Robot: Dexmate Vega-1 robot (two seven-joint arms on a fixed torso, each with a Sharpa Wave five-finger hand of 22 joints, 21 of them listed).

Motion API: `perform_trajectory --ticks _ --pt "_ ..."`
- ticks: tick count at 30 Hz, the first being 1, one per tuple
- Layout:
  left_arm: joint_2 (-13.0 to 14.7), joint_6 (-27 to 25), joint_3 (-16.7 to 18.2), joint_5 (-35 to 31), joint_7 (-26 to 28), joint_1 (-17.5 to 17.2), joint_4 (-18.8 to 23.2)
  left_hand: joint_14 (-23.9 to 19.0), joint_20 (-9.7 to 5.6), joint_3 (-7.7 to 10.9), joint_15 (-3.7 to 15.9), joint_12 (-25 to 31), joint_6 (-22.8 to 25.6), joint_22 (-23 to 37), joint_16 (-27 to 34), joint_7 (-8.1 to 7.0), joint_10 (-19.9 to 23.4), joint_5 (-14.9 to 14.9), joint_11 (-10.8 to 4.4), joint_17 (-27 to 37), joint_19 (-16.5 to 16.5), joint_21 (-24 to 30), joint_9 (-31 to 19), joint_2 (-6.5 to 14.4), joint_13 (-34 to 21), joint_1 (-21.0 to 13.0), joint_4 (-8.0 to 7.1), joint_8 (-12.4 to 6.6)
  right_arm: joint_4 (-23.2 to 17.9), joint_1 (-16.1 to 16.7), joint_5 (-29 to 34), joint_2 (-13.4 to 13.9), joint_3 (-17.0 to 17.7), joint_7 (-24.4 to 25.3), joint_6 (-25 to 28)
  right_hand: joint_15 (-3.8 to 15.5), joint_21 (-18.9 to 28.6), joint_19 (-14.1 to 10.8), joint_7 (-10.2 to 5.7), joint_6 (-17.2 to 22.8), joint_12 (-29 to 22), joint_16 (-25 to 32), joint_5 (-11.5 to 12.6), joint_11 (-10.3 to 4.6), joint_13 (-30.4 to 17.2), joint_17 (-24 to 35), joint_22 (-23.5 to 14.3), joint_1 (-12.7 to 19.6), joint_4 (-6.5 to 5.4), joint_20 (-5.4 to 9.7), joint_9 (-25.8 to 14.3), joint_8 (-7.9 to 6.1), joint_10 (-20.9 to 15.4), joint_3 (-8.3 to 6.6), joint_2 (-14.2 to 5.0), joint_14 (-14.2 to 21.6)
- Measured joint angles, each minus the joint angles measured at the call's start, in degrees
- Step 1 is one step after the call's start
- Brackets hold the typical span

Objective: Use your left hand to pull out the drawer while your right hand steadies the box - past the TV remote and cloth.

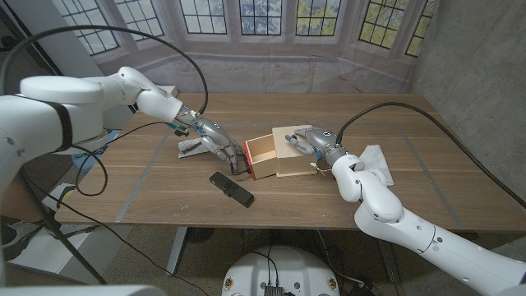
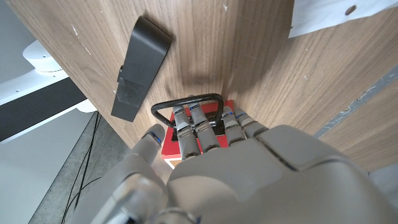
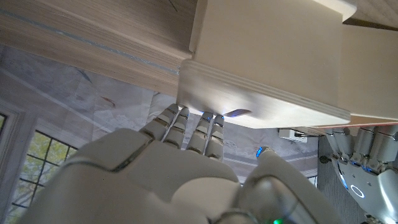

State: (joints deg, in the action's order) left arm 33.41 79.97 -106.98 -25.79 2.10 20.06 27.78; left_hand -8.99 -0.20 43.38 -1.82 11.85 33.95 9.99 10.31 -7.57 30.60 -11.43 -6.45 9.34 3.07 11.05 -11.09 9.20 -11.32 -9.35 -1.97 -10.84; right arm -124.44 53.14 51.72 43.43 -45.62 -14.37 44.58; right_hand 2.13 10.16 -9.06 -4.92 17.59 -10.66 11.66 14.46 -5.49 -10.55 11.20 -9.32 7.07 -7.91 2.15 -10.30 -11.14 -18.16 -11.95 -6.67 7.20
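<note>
A pale wooden box (image 1: pixel 294 156) stands mid-table with its drawer (image 1: pixel 260 154) slid out toward the robot's left. The drawer has a red front (image 2: pixel 170 147) and a black wire handle (image 2: pixel 186 101). My left hand (image 1: pixel 215 143) hooks its fingers (image 2: pixel 194 124) through that handle. My right hand (image 1: pixel 316 143) lies over the box top, its fingers (image 3: pixel 189 127) pressing the box's edge (image 3: pixel 267 93) and its thumb standing apart. A black TV remote (image 1: pixel 231 188) lies near the front edge, close to the drawer front; it is also in the left wrist view (image 2: pixel 140 67).
A white cloth (image 1: pixel 375 163) lies to the right of the box beside my right forearm. A white sheet (image 1: pixel 190 147) sits under my left hand. Black cables arc over both arms. The table's front edge (image 1: pixel 271 224) runs just past the remote.
</note>
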Motion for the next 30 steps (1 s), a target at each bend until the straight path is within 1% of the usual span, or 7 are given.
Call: perform_trajectory --ticks 7,9,16,22,30 --pt "1.0 0.0 -1.2 1.0 0.0 0.5 1.7 0.2 0.0 0.0 0.19 0.0 0.0 0.0 0.1 0.0 0.0 0.0 0.0 0.0 0.0 0.0 0.0 0.0 0.0 0.0 0.0 0.1 0.4 -0.1 -0.3 0.1 -0.1 0.6 0.0 0.0 0.0 0.0 0.0 0.0 0.0 0.0 0.0 0.01 0.0 0.0 0.0 0.0 0.0 0.0 0.0 0.0 0.0 0.0 0.0 0.0" --pt "1.3 0.0 -1.4 1.3 -0.1 0.6 2.1 0.2 0.01 0.0 0.2 0.0 0.0 0.0 0.1 -0.01 0.0 0.0 0.0 -0.3 0.0 0.0 0.0 0.0 0.0 0.0 0.0 0.1 0.6 -0.2 -0.4 0.1 -0.1 0.8 0.0 0.0 0.0 0.0 0.0 0.0 0.0 0.0 0.0 0.01 0.1 0.0 0.0 0.0 -0.16 0.0 0.0 0.0 0.0 -0.16 0.0 0.0" --pt "2.4 0.0 -1.6 2.4 -1.2 0.7 3.6 0.2 0.21 0.0 0.2 0.0 0.0 0.0 0.1 0.0 0.0 0.0 0.0 -0.1 0.2 0.0 0.1 0.0 0.0 0.0 0.0 0.1 0.9 -0.2 -0.9 0.2 -0.2 1.4 0.0 0.0 0.0 0.0 -0.01 0.0 0.0 0.0 0.0 0.02 0.1 -0.2 0.0 0.0 -0.16 0.0 0.0 0.16 0.0 -0.16 0.0 0.0" --pt "3.3 0.0 -1.2 3.2 -2.8 0.7 4.7 0.3 0.21 0.0 0.3 0.0 0.0 0.0 0.1 0.0 0.0 0.0 0.0 -0.2 0.2 0.0 -0.1 0.0 0.0 0.0 0.0 -0.02 1.2 -0.3 -1.1 0.2 -0.2 1.8 0.1 0.0 0.0 0.0 0.0 0.0 0.0 0.0 0.0 0.03 0.1 -0.3 0.0 0.0 -0.16 0.0 0.1 0.18 0.0 -0.16 0.0 0.0" --pt "4.5 0.0 0.5 3.8 -4.6 0.0 5.9 0.3 0.21 0.0 0.3 0.0 0.0 0.0 0.1 -0.01 0.0 0.0 0.0 -0.1 0.2 0.0 -0.1 0.0 0.0 0.0 0.0 -0.02 1.6 -0.5 -1.2 0.3 -0.6 2.4 0.3 0.0 0.0 0.0 -0.01 0.0 0.0 0.0 0.0 0.03 0.0 -0.3 0.0 0.0 -0.16 0.0 0.0 0.21 0.0 -0.16 0.0 0.0"
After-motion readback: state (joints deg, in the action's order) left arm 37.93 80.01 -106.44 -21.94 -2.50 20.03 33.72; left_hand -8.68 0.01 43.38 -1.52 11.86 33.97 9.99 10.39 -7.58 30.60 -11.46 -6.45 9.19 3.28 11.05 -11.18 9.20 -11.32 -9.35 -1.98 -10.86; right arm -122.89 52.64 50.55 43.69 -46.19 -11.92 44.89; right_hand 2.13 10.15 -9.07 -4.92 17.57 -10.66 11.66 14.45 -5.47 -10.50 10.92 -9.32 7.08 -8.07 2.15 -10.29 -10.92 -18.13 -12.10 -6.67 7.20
